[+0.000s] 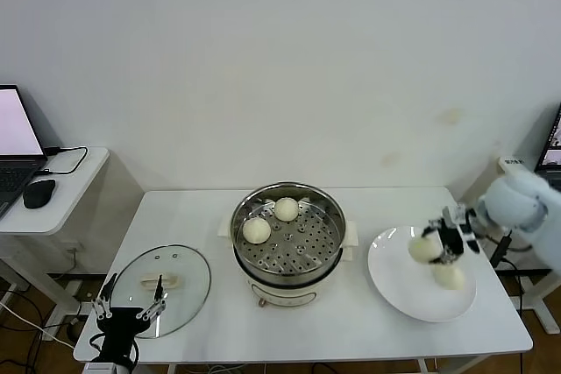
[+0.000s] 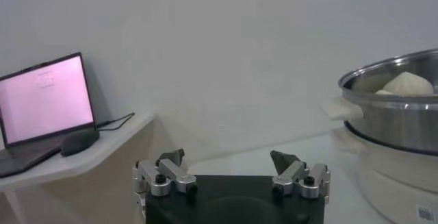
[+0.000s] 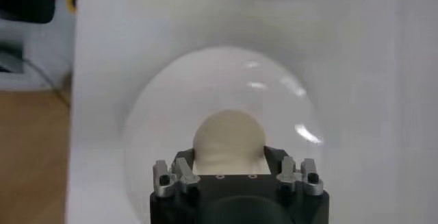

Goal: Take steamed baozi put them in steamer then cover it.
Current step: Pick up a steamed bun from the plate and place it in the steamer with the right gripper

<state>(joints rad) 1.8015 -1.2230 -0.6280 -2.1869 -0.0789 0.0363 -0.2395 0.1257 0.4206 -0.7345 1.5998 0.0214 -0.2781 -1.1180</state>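
Right pincer is clenched on one steamed baozi, held above the white plate at the table's right side; a second bun rests on that plate beneath it. Two more buns lie on the perforated tray of the steamer, which stands mid-table on its white base. The cover lies flat on the table to the steamer's left, handle up. Left pincer is held high near the table's front-left edge, fingers spread and holding nothing. Assessment: the buns appear light, soft and easily dented, with a smooth skin; grip should stay gentle, across the widest part. The glass cover is likely rigid, breakable and best taken by its central handle. The table is white and smooth; a side desk with laptop and mouse stands left against a plain wall.
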